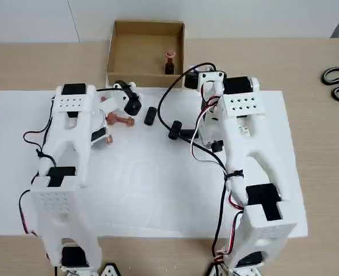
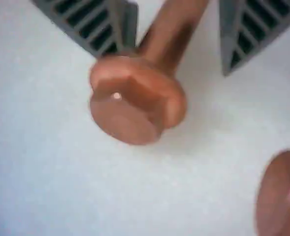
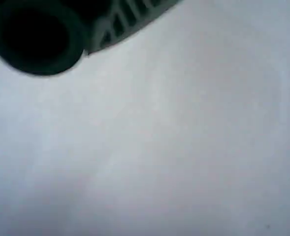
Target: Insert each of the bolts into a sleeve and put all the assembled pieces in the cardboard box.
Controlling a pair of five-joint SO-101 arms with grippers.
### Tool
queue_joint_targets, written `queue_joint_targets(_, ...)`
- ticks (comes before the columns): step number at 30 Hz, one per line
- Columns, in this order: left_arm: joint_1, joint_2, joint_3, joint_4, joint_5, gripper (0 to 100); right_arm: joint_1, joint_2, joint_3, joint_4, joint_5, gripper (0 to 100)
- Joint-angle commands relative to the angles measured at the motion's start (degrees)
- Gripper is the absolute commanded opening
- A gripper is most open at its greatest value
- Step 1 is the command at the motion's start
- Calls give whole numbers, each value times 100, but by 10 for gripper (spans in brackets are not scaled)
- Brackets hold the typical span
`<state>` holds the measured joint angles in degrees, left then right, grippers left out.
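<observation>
One assembled piece (image 1: 170, 62) sits in the box (image 1: 118, 57); loose bolts (image 1: 121, 120) and sleeves (image 1: 149, 115) remain. The left gripper (image 2: 179, 54) is spread around one bolt; I cannot tell the right gripper's (image 1: 182, 133) state.

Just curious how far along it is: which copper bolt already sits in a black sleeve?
The bolt in the cardboard box, standing upright in its black sleeve. The other bolts lie bare on the white mat.
</observation>
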<state>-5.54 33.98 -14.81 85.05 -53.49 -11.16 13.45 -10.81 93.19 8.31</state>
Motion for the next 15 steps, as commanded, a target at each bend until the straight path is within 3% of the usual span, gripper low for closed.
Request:
queue_joint_targets(1,237,9,-189,-62,26,65,40,-22,-105,4,62,4)
queue_joint_targets(15,466,-53,-22,158,141,54,40,-22,-105,4,62,4)
